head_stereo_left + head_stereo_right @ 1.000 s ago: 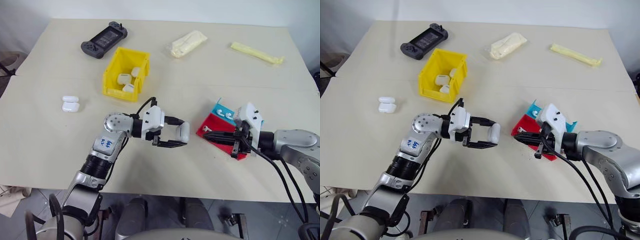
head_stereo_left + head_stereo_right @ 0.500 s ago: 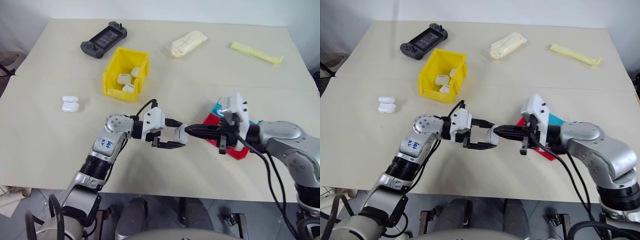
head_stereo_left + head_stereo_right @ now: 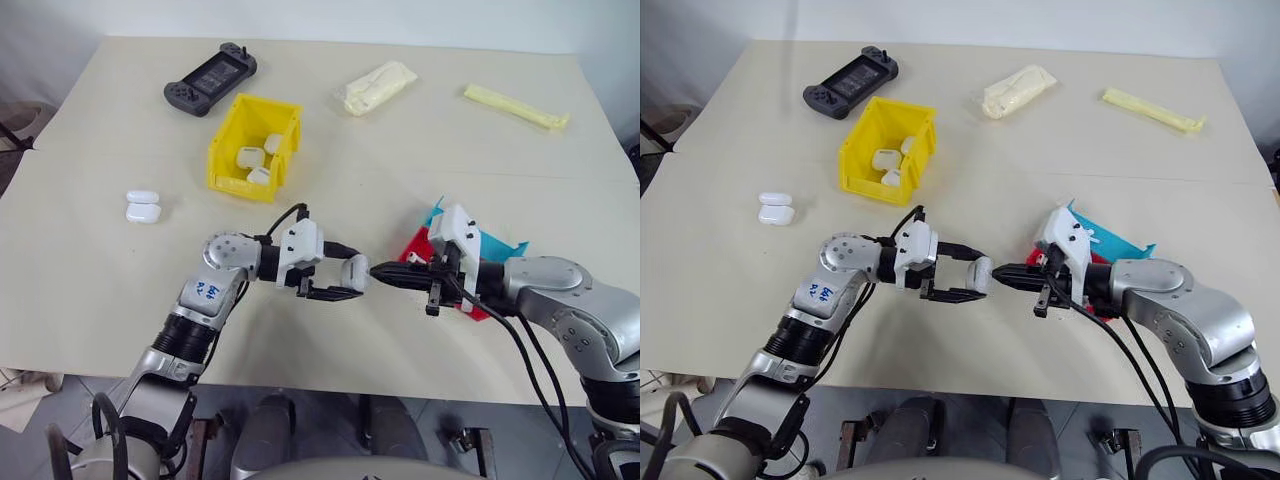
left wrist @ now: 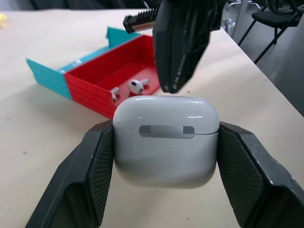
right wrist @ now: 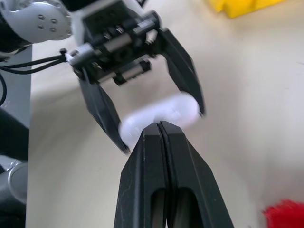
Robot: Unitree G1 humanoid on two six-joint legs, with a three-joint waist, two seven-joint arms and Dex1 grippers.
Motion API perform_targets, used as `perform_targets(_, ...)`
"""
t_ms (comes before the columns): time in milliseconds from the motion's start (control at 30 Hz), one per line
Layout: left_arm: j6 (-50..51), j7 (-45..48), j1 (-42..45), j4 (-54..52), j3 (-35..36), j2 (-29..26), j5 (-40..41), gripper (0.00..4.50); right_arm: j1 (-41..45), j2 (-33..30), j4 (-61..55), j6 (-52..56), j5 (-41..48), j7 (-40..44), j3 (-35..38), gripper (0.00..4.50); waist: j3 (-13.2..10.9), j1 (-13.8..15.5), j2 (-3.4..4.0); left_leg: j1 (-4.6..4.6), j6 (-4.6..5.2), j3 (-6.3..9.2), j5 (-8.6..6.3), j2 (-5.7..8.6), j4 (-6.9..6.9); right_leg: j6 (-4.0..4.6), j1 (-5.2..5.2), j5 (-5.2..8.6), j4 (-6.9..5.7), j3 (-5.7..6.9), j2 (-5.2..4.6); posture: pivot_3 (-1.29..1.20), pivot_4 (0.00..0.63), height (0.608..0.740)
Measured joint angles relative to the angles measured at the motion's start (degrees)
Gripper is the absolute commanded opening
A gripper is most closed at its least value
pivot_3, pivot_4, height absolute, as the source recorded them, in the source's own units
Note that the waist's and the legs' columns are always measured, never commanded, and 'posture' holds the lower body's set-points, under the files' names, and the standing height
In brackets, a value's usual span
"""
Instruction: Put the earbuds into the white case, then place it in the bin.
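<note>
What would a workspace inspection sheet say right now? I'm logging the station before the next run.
Surface: beige table, bare in front.
Job's things: white case with its lid shut, clamped in the left gripper; four earbuds lie in the red and blue tray; yellow bin holds three cases; one open spare case lies near the table's left edge.
Clutter: game console, cream bag, yellow packet at the far side.
Grippers: left shut on the case; right gripper shut, its tip at the case.
Cables: black cables hang from the right arm.
Surroundings: chairs beyond the table.
</note>
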State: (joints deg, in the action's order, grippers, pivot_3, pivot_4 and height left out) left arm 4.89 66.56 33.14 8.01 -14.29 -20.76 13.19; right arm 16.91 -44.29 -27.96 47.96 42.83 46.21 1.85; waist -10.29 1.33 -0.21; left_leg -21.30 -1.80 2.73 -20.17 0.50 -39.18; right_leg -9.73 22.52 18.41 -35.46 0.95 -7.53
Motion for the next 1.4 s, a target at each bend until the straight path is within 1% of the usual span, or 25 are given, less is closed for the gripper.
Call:
perform_targets(133, -0.17, 0.69, -0.51, -0.48, 0.64, -2.10, 0.06, 2.81, -4.42, -0.74, 0.06, -3.63, 0.03, 2.28, 5.87, 0.03, 0.00, 0.00, 0.00, 0.00, 0.00, -0.01, 0.00, 0.00, 0.00, 0.00, 0.00, 0.00, 0.01, 0.00, 0.00, 0.00, 0.150, 0.740)
perform_targets(200, -0.62, 0.79, -1.73, -0.51, 2.10, -3.23, 0.33, 2.81, -7.58, -0.72, 0.07, -6.20, 0.16, 3.62, 9.54, 0.03, 0.00, 0.00, 0.00, 0.01, 0.00, -0.02, 0.00, 0.00, 0.01, 0.00, 0.00, 0.00, 0.00, 0.00, 0.00, 0.00, 0.150, 0.740)
perform_targets(300, -0.76, 0.43, -3.73, -0.68, 5.64, -2.55, 3.73, 2.81, -11.25, 0.05, -0.37, -9.14, 2.17, 4.37, 16.36, 0.03, 0.00, 0.01, 0.00, 0.02, 0.00, -0.02, 0.00, -0.01, 0.01, 0.00, -0.01, 0.00, -0.03, -0.01, 0.00, 0.00, 0.150, 0.740)
perform_targets(400, -1.81, -0.30, -5.56, -1.67, 9.59, -1.79, 7.56, 2.81, -15.30, 0.09, -2.46, -10.79, 3.71, 4.48, 21.46, 0.54, 0.00, 0.02, 0.00, 0.03, 0.00, -0.02, 0.00, -0.05, 0.01, 0.00, -0.01, 0.00, -0.04, -0.01, 0.03, 0.00, 0.150, 0.740)
perform_targets(433, -1.89, -0.76, -6.74, -2.96, 11.45, -1.85, 9.01, 2.81, -18.25, 0.09, -3.87, -12.14, 3.43, 5.11, 22.91, 0.77, 0.00, 0.02, 0.00, 0.04, 0.00, -0.02, 0.00, -0.06, 0.02, 0.00, -0.01, 0.00, -0.04, -0.01, 0.03, 0.00, 0.150, 0.740)
perform_targets(467, -1.83, -1.10, -7.67, -3.50, 13.18, -2.09, 10.23, 2.81, -20.66, 0.14, -4.70, -13.41, 2.76, 5.79, 23.57, 1.17, 0.00, 0.02, 0.00, 0.05, 0.00, -0.02, 0.00, -0.05, 0.02, 0.00, -0.03, 0.00, -0.04, -0.01, 0.03, 0.00, 0.150, 0.740)
perform_targets(633, 1.40, -5.99, -11.05, -5.13, 20.69, -3.35, 14.74, 2.81, -30.30, 2.33, -7.39, -22.87, -2.89, 8.15, 25.75, 2.81, 0.00, -0.02, 0.00, 0.13, 0.00, -0.07, 0.00, -0.05, 0.02, 0.00, -0.04, 0.00, -0.10, -0.07, 0.03, 0.00, 0.150, 0.740)
perform_targets(733, 2.77, -11.25, -11.32, -4.82, 24.87, -3.88, 14.90, 2.81, -31.81, 5.23, -7.54, -27.84, -5.34, 8.18, 25.70, 3.84, 0.01, -0.10, -0.01, 0.17, -0.01, -0.07, 0.00, -0.05, 0.02, 0.00, -0.06, 0.00, -0.12, -0.08, 0.03, 0.00, 0.150, 0.740)
perform_targets(800, 5.89, -18.86, -9.94, -3.01, 26.73, -3.81, 13.97, 2.81, -30.83, 8.44, -7.52, -31.53, -6.43, 7.40, 24.84, 4.47, 0.01, -0.07, -0.01, 0.21, -0.01, -0.05, 0.01, -0.05, 0.02, 0.00, -0.07, 0.00, -0.14, -0.09, 0.04, 0.00, 0.150, 0.740)
perform_targets(867, 7.06, -24.53, -8.75, -0.49, 27.69, -3.50, 12.31, 2.81, -30.56, 9.80, -7.52, -33.04, -6.85, 6.63, 22.88, 4.47, 0.01, -0.08, -0.01, 0.19, -0.02, -0.05, 0.01, -0.04, 0.02, 0.00, -0.06, 0.00, -0.13, -0.09, 0.04, 0.00, 0.150, 0.740)
perform_targets(967, 7.76, -27.61, -7.55, 0.03, 27.94, -1.78, 12.34, 2.81, -30.14, 10.00, -7.52, -33.30, -7.02, 5.91, 21.46, 4.47, 0.01, 0.06, -0.04, 0.13, -0.01, -0.03, 0.00, 0.00, 0.02, 0.00, -0.05, 0.00, -0.10, -0.08, -0.01, 0.00, 0.150, 0.740)
perform_targets(1067, 7.17, -31.75, -0.10, 6.74, 27.89, -1.08, 11.04, 2.81, -28.25, 10.10, -7.24, -33.33, -6.11, 4.84, 21.01, 4.47, -0.02, 0.35, -0.11, 0.12, -0.07, 0.02, 0.05, 0.02, -0.02, 0.00, -0.06, 0.00, -0.12, -0.02, 0.01, 0.00, 0.150, 0.740)
perform_targets(1200, 3.08, -35.11, 11.37, 17.34, 26.54, -1.16, 6.28, 2.81, -27.15, 9.92, -6.64, -32.91, -5.04, 4.28, 20.93, 4.47, -0.01, 0.09, -0.14, 0.15, -0.07, -0.02, 0.06, 0.04, 0.04, 0.00, -0.05, 0.00, -0.11, -0.05, 0.02, 0.00, 0.150, 0.740)
perform_targets(1367, 1.11, -36.50, 19.83, 31.30, 25.59, -1.09, 2.87, 2.81, -27.28, 9.22, -6.06, -32.78, -5.04, 4.22, 20.81, 4.47, -0.03, -0.42, -0.17, 0.13, -0.05, -0.10, 0.05, 0.04, 0.10, -0.01, 0.02, 0.00, -0.09, -0.04, 0.01, 0.00, 0.150, 0.740)
perform_targets(1400, 1.13, -36.58, 20.90, 33.38, 25.19, -1.12, 2.18, 3.52, -27.28, 9.22, -6.06, -32.78, -5.06, 4.20, 20.75, 4.50, -0.03, -0.41, -0.17, 0.13, -0.05, -0.10, 0.05, 0.04, 0.09, -0.01, 0.01, 0.00, -0.10, -0.04, 0.01, 0.00, 0.150, 0.740)
